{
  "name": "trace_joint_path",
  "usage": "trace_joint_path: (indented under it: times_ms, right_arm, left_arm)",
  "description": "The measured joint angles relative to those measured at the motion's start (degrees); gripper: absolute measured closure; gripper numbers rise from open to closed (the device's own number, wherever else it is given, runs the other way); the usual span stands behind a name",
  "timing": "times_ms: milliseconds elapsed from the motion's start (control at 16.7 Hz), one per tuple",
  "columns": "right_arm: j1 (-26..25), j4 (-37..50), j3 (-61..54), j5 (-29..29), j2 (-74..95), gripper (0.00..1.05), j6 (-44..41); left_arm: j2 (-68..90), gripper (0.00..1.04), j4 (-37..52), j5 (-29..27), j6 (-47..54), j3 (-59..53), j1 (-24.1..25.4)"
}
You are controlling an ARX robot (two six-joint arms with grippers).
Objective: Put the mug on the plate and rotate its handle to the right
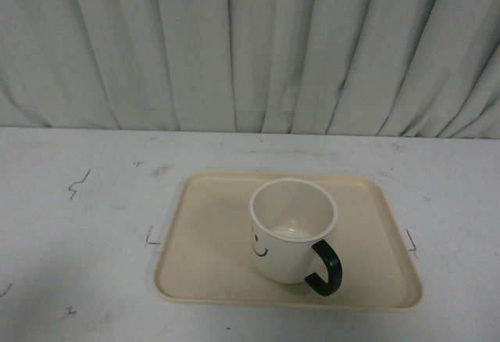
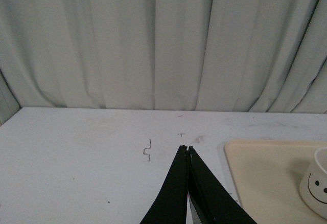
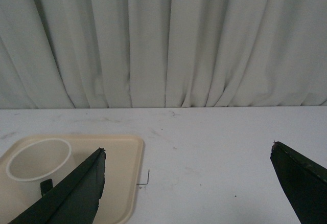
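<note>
Mug (image 1: 289, 229): rigid, slick, likely fragile; stood on plate (image 1: 203, 233).
Hold: your best bet was the rim (image 1: 293, 183).
Left gripper (image 2: 186, 148): pressed together, empty.
Right gripper (image 3: 187, 147): wide.

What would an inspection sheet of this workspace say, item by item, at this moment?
Surface: white table, scuffed, with small dark marks.
Job's things: the mug stands upright on the plate, right of its middle; the handle points to the right and a little toward the robot.
Clutter: nothing seen.
Grippers: the left gripper has its jaws shut and empty, over the table beside the plate; the right gripper has its jaws wide open and empty. Neither touches the mug.
Cables: nothing seen.
Surroundings: pale pleated curtain behind the table.
</note>
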Motion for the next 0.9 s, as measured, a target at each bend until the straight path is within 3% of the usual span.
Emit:
trace_joint_path:
  times_ms: [299,359,598,896]
  right_arm:
    - [0.00,0.00,0.00,0.00,0.00,0.06,0.00]
    - [0.00,0.00,0.00,0.00,0.00,0.06,0.00]
    - [0.00,0.00,0.00,0.00,0.00,0.06,0.00]
    - [0.00,0.02,0.00,0.00,0.00,0.06,0.00]
  left_arm:
    - [-4.70,1.03,-4.72,0.02,0.00,0.00,0.00]
    - [-10.29,1.03,-13.51,0.15,0.02,0.02,0.00]
    - [-13.94,1.01,-14.69,0.07,-0.02,0.02,0.00]
    - [-13.94,0.43,-14.47,0.04,0.00,0.02,0.00]
